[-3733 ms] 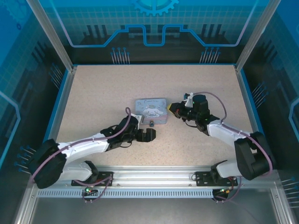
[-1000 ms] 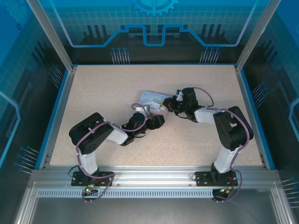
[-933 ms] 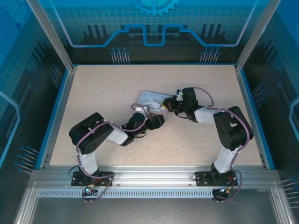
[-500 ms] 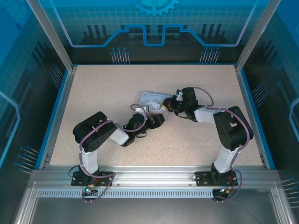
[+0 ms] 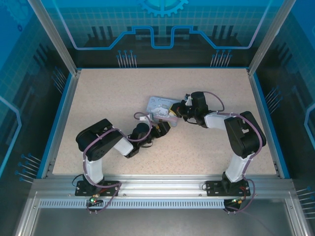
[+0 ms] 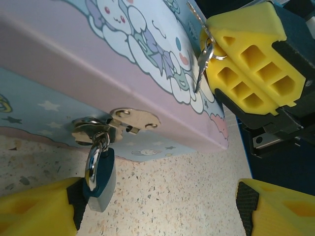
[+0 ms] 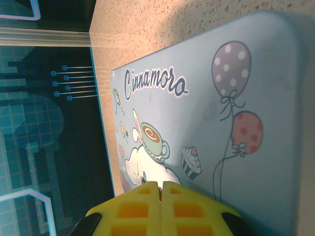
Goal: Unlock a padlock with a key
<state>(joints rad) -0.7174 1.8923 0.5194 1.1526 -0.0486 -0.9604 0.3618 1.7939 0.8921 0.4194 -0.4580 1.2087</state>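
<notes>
Right fingers (image 7: 133,211) are pressed closed, pinching the key (image 6: 203,61) over the lid of the tin (image 6: 147,49). Left fingers (image 6: 34,209) are spread open at the tin's front wall, one just beside the padlock (image 6: 101,179). The padlock hangs from the tin's hasp (image 6: 123,120), just above the surface (image 6: 187,187).

Tin (image 5: 158,103): pale lavender, cartoon-printed lid, mid-table, skewed to the table edges | Hasp (image 6: 132,119): silvery, on tin front wall | Table (image 5: 108,93): speckled beige, blue rim | Backdrop (image 5: 162,29): blue circuit-pattern panel, far side
</notes>
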